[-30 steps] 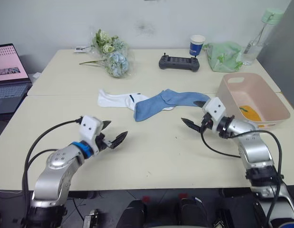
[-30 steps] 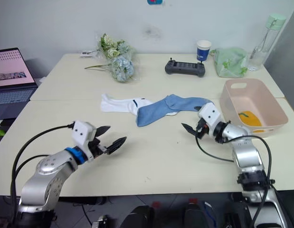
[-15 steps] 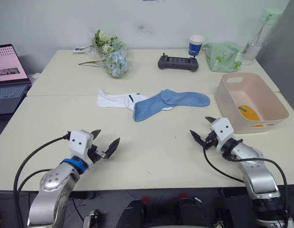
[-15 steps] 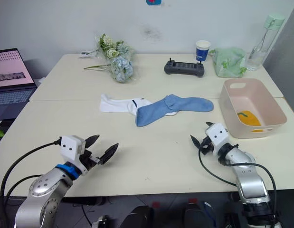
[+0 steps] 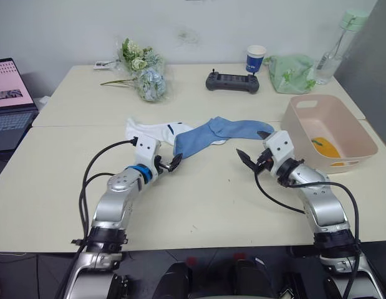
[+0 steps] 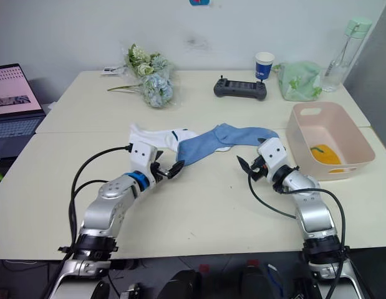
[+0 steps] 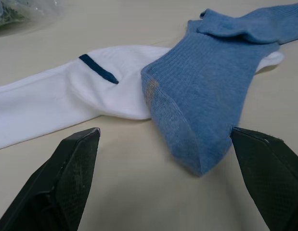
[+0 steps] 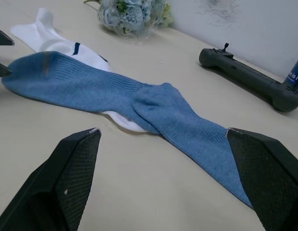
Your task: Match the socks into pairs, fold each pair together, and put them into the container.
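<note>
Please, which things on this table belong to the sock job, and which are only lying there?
For the job:
- light blue knit socks, lying across the white ones
- white knit socks with a dark cuff mark
- pale pink plastic tub with something mustard-yellow inside

Only lying there:
- bunch of pale flowers
- black handheld controller
- blue-and-white paper cup
- pale green cloth bag
- clear bottle with green cap
- open laptop

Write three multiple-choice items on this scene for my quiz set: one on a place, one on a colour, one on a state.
1. Where does the tub stand?
A. At the table's right edge
B. By the laptop
C. Behind the flowers

2. What colour is the sock in the tub?
A. Blue
B. Yellow
C. White

3. How is the left gripper?
A. Shut on a sock
B. Open, holding nothing
C. Inside the tub

A: it sits beside the right arm.
B: a yellow sock lies inside.
B: its fingers are spread before the blue sock.
</note>
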Tool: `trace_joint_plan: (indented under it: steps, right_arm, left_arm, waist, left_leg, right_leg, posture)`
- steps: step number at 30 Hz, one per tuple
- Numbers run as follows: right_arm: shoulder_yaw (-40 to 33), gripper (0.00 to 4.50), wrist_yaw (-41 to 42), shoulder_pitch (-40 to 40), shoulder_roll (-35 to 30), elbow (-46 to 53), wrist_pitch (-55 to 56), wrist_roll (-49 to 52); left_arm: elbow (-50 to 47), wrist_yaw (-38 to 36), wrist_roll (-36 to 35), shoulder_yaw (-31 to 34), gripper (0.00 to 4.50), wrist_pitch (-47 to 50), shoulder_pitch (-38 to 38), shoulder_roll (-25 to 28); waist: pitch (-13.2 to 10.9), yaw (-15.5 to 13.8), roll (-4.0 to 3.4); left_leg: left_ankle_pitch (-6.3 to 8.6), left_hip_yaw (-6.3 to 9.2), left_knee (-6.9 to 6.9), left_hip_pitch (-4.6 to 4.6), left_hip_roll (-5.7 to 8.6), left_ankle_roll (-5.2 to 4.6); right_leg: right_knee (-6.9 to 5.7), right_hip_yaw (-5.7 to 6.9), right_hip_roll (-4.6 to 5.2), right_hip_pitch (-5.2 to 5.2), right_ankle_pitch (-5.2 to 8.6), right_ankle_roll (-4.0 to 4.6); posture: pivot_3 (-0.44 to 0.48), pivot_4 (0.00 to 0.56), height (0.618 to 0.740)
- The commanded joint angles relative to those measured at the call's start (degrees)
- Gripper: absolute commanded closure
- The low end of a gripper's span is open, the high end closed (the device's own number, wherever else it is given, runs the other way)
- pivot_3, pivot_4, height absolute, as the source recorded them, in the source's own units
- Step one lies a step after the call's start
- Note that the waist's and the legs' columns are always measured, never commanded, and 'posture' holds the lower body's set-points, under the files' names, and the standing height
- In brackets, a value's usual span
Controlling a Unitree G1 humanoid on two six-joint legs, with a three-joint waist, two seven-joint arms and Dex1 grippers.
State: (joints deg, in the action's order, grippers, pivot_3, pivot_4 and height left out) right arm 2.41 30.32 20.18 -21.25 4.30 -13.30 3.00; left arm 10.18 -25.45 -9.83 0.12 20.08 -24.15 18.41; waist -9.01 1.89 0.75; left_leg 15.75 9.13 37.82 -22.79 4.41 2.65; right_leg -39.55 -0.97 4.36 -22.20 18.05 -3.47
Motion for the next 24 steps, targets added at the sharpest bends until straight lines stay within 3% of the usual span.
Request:
trace_joint_plan:
  steps: [1, 12, 14, 18, 21, 24]
  right_arm:
    - [-0.51, 0.00, -0.69, 0.17, -0.24, 2.67, -0.01, 0.35]
    - [0.54, 0.00, -1.46, 0.29, 0.80, 3.31, -1.38, 0.46]
    - [0.91, 0.00, -1.32, 0.57, 0.96, 3.21, -1.36, 0.55]
    - [1.12, 0.00, -1.10, 0.81, 1.18, 2.96, -1.35, 0.69]
    - [1.33, 0.00, -0.69, 0.88, 1.29, 2.38, -0.96, 0.86]
    - [1.62, 0.00, -0.22, 1.32, 1.52, 1.58, -0.62, 1.00]
  left_arm:
    - [1.27, 0.54, 0.90, -0.38, 0.54, -4.00, -1.96, -1.60]
    - [1.05, 1.28, 1.68, -0.53, 3.97, -4.75, -2.37, -3.32]
    - [-2.84, 0.35, -0.43, 0.04, 4.48, -1.18, -0.91, -3.15]
    - [-14.46, -2.31, -7.98, 2.76, 4.48, 9.19, 4.03, -1.82]
    - [-25.18, -6.30, -14.20, 6.32, 4.48, 16.40, 10.27, 3.73]
    - [-29.23, -7.36, -16.68, 9.94, 4.48, 18.64, 13.89, 8.19]
  waist:
    - [0.00, 0.01, 0.00]
    - [0.00, 0.01, 0.00]
    - [0.00, 0.02, 0.00]
    - [0.00, 0.20, 0.00]
    - [0.00, 0.67, 0.00]
    - [0.00, 0.93, -0.01]
  left_leg:
    - [0.00, 0.01, 0.00, 0.00, -0.01, 0.00]
    - [0.00, 0.01, 0.00, 0.00, 0.00, 0.00]
    - [0.00, 0.01, 0.00, 0.00, 0.00, 0.00]
    - [0.00, 0.00, -0.01, -0.01, -0.02, 0.00]
    - [0.00, 0.02, -0.02, 0.00, -0.07, 0.00]
    - [0.00, 0.06, -0.09, 0.02, -0.11, 0.00]
  right_leg:
    - [-0.01, 0.00, 0.00, -0.01, 0.00, 0.00]
    - [-0.03, -0.01, 0.00, -0.02, 0.00, 0.00]
    - [-0.03, -0.01, 0.00, -0.02, 0.00, 0.00]
    - [-0.03, -0.04, 0.00, -0.04, 0.00, 0.00]
    - [-0.06, -0.04, -0.01, -0.06, 0.00, 0.00]
    - [-0.10, -0.07, -0.04, -0.09, 0.01, 0.01]
  posture:
    - [0.000, 0.150, 0.740]
    - [0.000, 0.150, 0.740]
    - [0.000, 0.150, 0.740]
    - [0.000, 0.150, 0.740]
    - [0.000, 0.150, 0.740]
    - [0.000, 0.150, 0.740]
